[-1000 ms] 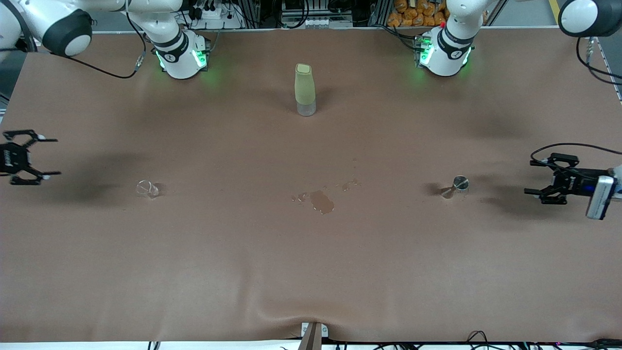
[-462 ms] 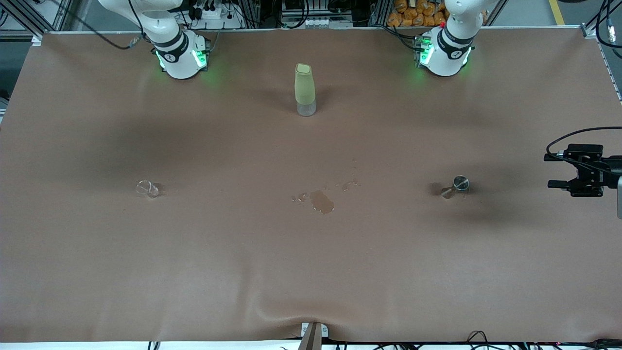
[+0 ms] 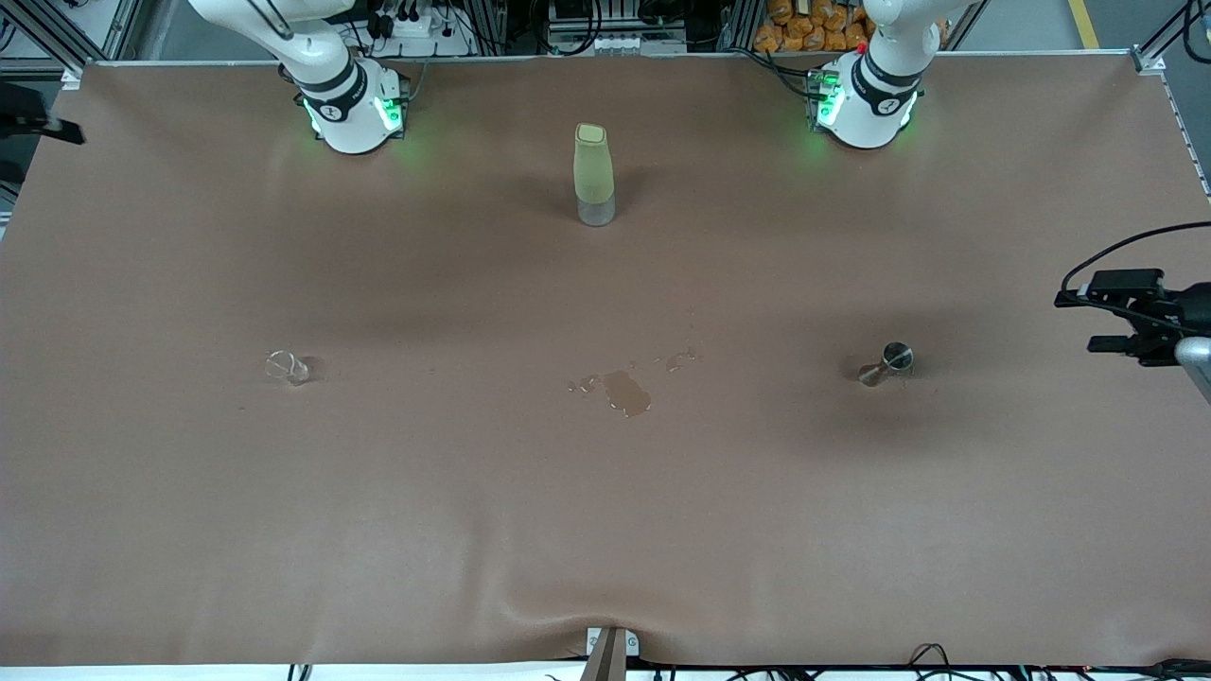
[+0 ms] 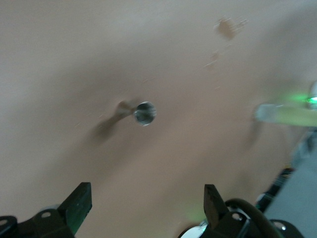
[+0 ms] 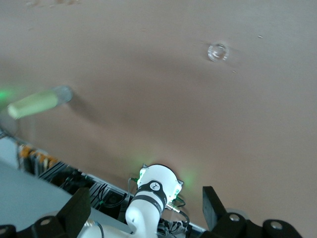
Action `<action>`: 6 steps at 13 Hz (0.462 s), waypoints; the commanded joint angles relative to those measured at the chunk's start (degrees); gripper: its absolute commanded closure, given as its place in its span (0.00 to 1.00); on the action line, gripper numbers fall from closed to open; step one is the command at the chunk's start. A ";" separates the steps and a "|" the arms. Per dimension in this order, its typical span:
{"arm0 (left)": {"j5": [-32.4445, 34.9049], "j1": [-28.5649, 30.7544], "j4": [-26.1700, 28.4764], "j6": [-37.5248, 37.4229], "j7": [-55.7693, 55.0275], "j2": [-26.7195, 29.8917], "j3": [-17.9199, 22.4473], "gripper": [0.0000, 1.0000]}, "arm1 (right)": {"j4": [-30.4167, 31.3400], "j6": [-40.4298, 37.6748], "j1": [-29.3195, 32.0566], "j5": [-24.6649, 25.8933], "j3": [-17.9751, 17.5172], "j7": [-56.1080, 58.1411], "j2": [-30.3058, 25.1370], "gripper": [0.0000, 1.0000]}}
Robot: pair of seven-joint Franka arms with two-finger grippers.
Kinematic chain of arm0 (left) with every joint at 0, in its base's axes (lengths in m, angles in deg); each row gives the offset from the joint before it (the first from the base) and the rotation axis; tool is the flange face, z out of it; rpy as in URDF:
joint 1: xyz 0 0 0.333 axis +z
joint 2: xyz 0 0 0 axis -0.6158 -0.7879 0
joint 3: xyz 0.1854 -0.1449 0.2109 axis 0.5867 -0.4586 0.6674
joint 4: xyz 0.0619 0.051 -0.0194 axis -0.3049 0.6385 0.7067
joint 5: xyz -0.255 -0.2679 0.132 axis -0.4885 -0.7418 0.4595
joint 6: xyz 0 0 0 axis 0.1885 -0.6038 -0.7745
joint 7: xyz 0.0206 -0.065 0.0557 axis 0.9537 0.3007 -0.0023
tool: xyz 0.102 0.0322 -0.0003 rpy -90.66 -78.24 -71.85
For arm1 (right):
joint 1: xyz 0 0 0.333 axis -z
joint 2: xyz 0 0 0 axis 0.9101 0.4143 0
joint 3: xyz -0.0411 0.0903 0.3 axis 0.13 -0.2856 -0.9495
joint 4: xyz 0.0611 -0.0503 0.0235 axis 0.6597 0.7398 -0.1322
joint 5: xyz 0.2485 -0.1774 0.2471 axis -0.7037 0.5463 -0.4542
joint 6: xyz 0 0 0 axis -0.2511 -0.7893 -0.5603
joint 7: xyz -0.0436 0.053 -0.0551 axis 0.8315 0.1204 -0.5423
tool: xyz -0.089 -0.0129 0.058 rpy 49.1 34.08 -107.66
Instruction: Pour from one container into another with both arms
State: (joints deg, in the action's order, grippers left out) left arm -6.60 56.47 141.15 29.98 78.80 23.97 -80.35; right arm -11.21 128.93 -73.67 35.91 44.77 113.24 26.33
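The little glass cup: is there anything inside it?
The cup stands alone on the brown table, and its clear walls show only the table through them. No drink is visible; a thin film at the bottom cannot be ruled out.

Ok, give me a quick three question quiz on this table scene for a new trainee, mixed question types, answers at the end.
1. True or false: the glass cup is held by a claw.
2. Which stands nearest the arms' bases? A) steel jigger B) green bottle C) spill
3. Fill in: the jigger stands toward the ____ arm's end of the table.

Key:
1. False; it stands alone on the table, and the left claw and right claw are both open and empty.
2. B
3. left
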 commanded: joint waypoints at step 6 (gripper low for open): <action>7.62 -5.80 2.18 1.87 -25.15 6.67 -3.48 0.00 | 20.64 17.02 7.26 7.63 -13.70 -9.88 -11.02 0.00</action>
State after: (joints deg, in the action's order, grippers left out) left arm -0.75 50.77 141.46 30.39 59.81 29.25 -82.37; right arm 1.37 141.80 -69.36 41.70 34.42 104.21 20.60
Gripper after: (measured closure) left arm 0.000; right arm 0.000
